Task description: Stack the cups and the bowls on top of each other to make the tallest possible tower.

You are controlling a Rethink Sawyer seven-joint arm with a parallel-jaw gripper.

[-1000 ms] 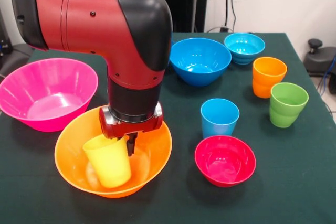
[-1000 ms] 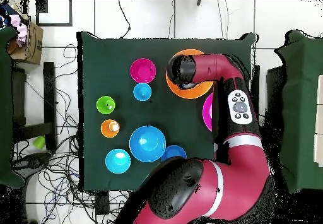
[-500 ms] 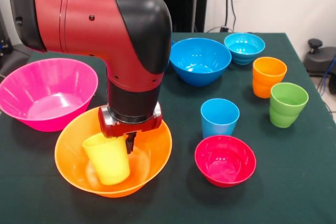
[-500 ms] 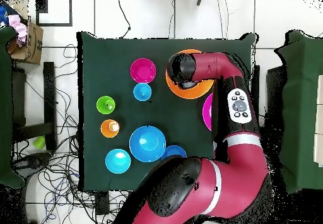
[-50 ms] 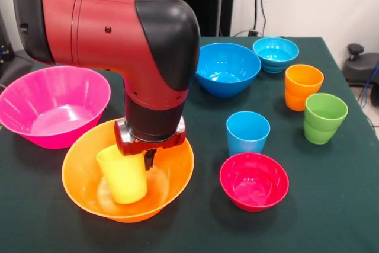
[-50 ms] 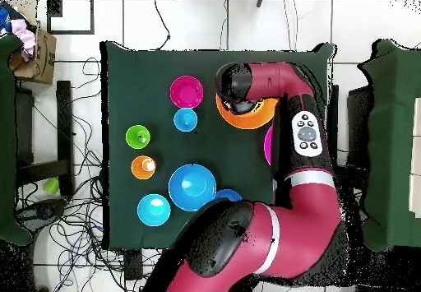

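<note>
We are holding the glossy yellow plastic cup upright inside the large glossy orange plastic bowl, likely seating it as the tower's second tier. Our tool is pinching the cup's rim, one finger showing outside the wall. Our red and black arm is reaching down vertically over the green counter.

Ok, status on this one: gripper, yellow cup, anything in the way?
Gripper shut on yellow plastic cup, slightly tilted. Cup low inside large orange plastic bowl. Large pink plastic bowl alongside, nothing blocking.
</note>
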